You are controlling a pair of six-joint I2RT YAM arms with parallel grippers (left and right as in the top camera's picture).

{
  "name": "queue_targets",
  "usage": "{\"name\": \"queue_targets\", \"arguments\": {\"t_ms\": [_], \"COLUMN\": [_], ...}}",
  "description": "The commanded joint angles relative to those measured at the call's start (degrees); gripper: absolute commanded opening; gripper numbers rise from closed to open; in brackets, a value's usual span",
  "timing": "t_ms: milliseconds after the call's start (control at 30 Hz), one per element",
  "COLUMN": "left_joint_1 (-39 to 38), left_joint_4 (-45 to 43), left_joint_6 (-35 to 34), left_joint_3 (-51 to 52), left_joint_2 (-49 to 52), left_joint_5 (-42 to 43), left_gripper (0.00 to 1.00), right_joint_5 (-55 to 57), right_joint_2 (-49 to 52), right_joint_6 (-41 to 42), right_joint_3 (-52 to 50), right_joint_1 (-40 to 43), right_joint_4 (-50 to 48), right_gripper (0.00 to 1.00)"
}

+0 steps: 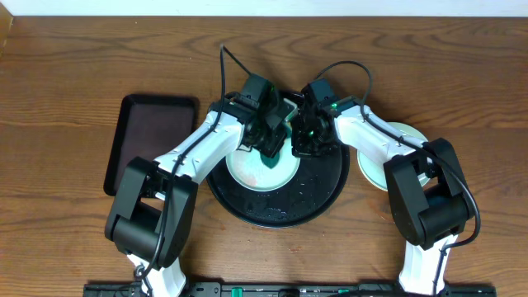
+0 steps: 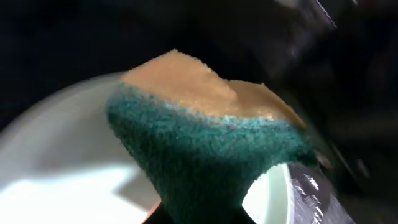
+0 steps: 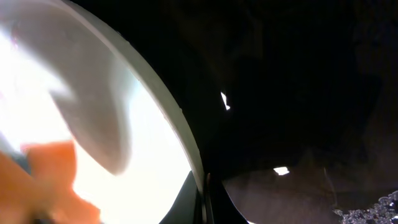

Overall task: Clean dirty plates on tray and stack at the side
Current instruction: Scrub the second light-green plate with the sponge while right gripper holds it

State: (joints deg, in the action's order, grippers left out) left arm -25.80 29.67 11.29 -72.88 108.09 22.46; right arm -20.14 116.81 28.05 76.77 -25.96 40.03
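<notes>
- Plate (image 1: pixel 247 172) under work lies flat inside the tray (image 1: pixel 322 198), a little left of the tray's centre. It looks pale with a mint tinge, and whether any red smear is left on it I cannot tell.
- Left tool (image 1: pixel 271 143) is clamped on a sponge (image 2: pixel 205 149), green scouring face up and tan face down.
- Right tool (image 1: pixel 304 140) is closed at the plate's rim, on the side nearer the tray's centre. Whether it pinches the rim or only braces it is hidden in the dark.
- Cleaned plates (image 1: pixel 404 132), as I take them to be, sit on the worktop (image 1: pixel 74 74) just right of the tray, partly under the right arm; their number is unclear.
- Step in hand, as I judge it: scrubbing this plate while the other arm steadies it.
- Next move calls for wiping across the whole face, then lifting the sponge clear so the plate can be gripped by its rim and carried over the tray's raised edge onto that stack at the right.
</notes>
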Motion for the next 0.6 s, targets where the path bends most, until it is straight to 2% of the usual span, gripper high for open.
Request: {"name": "queue_targets", "arguments": {"t_ms": [0, 133, 233, 400, 567], "left_joint_1": [0.46, 0.48, 0.50, 0.31, 0.33], "left_joint_4": [-3.78, -5.99, -6.23, -3.17, 3.54], "left_joint_6": [-6.64, -14.12, -16.44, -16.55, -16.22], "left_joint_3": [0.00, 0.00, 0.57, 1.09, 1.07], "left_joint_2": [-1.16, -1.03, -0.22, 3.17, 1.51], "left_joint_5": [-10.29, -21.38, -26.36, -22.95, -19.43], "left_gripper": [0.08, 0.08, 0.08, 0.07, 0.07], "right_joint_5": [-0.33, -0.33, -0.33, -0.33, -0.33], "right_joint_2": [0.96, 0.96, 0.96, 0.96, 0.96], "right_joint_6": [-0.48, -0.48, -0.48, -0.48, -0.48], "right_joint_3": [0.83, 0.83, 0.83, 0.83, 0.81], "right_joint_1": [-0.02, -0.02, -0.02, -0.02, -0.02], "right_joint_4": [0.07, 0.13, 0.15, 0.22, 0.20], "right_gripper": [0.01, 0.01, 0.01, 0.01, 0.01]}}
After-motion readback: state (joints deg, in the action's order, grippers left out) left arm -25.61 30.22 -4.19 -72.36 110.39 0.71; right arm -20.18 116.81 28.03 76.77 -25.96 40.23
